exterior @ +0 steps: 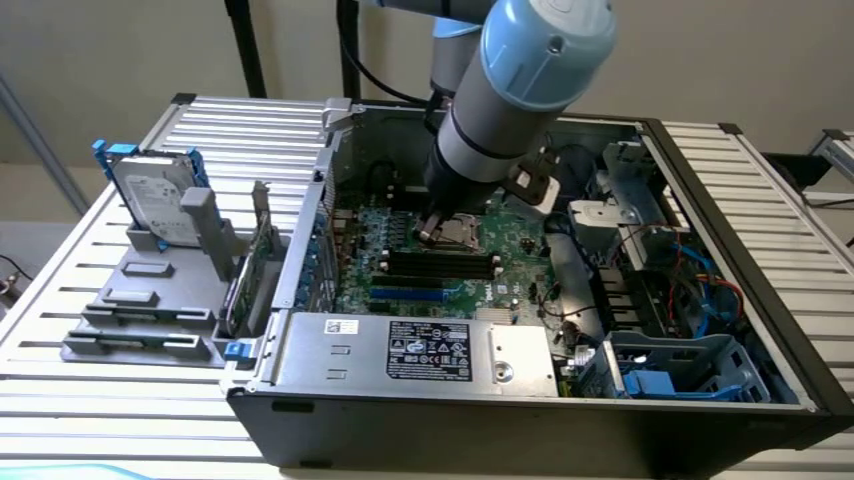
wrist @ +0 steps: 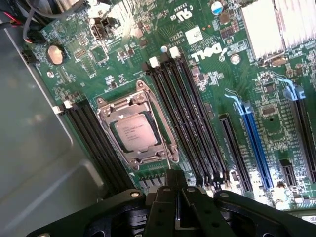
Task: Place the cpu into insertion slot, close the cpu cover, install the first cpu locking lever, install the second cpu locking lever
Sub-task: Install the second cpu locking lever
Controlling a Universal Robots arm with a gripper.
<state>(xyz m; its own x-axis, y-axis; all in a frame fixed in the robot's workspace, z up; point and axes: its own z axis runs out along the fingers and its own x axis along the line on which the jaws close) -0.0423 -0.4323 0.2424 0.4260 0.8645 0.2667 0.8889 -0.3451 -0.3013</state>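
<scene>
The arm is hanging low inside the open case [exterior: 747,300], its wrist dropping straight over the green board [wrist: 217,74], and the gripper [wrist: 175,190] is hovering just off the socket's edge — the dark fingers [wrist: 174,180] are reading as pressed together, clenched on nothing. The cpu [wrist: 135,131] is sitting in the slot [wrist: 129,166], pale metal face up with its printed marking showing, and the cover [wrist: 155,109] is lying down around it, the silvery frame hugging the chip on all sides. That is the relation everything is turning on: from the fingertips, the socket is lying just ahead and slightly to one side, very near but not touching, with its longer run slanting across the board alongside the black memory slots [wrist: 190,118] that are flanking it. A thin metal lever [wrist: 166,152] is running along the cover's edge on the memory-slot side toward the fingers; whether it is hooked down or merely resting there is too fine to judge, and a second lever is not something I can pick out for sure. In the exterior view the arm's grey-blue body is blocking part of the socket, with much of its metal cover showing beside and beneath the wrist, so the cover's seating is resting on the wrist view alone.
</scene>
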